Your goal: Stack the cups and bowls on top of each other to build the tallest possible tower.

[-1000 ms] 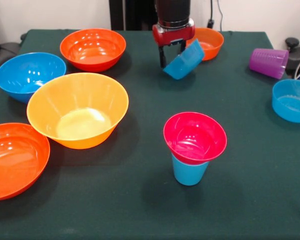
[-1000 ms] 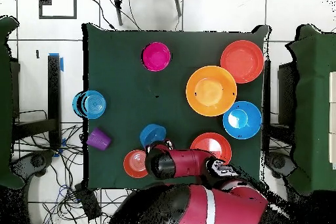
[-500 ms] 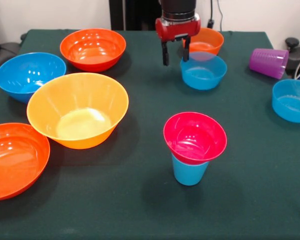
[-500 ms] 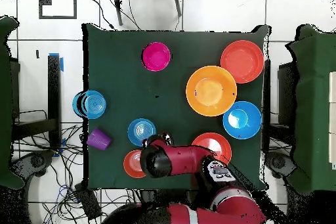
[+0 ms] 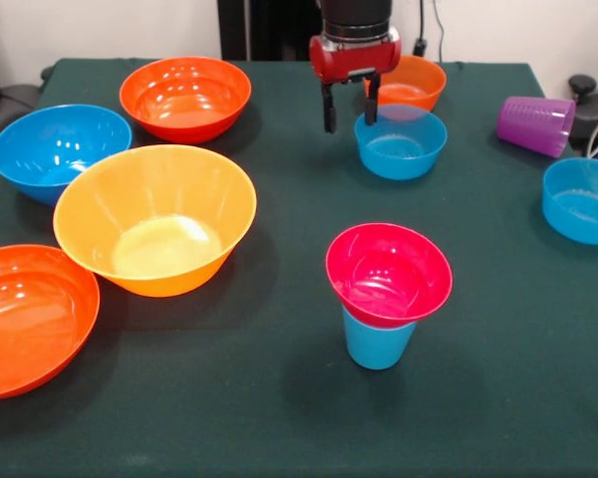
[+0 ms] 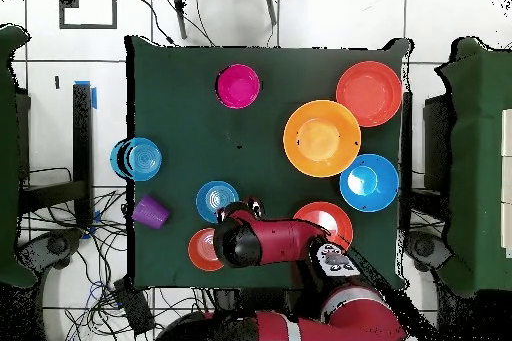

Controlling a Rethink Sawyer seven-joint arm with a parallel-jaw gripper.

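My gripper (image 5: 350, 119) hangs open and empty at the far side of the table, just left of a small blue bowl (image 5: 401, 142) that sits upright on the cloth. In the overhead view the gripper (image 6: 246, 207) is beside that bowl (image 6: 215, 200). A magenta-pink bowl (image 5: 389, 273) rests on an upright light blue cup (image 5: 379, 345) near the front middle. From above, the pink bowl (image 6: 238, 86) hides the cup. The purple cup (image 5: 535, 124) lies on its side at the far right. A small orange bowl (image 5: 417, 82) stands behind the gripper.
A large yellow-orange bowl (image 5: 154, 219) stands left of centre, with a large blue bowl (image 5: 58, 149) and a red-orange bowl (image 5: 184, 97) behind it. Another red-orange bowl (image 5: 25, 317) sits at the front left. One more blue bowl (image 5: 580, 199) is at the right edge.
A second ago the gripper held the small blue bowl tilted in the air. It has let go, and the bowl now sits upright on the table beside the open fingers.
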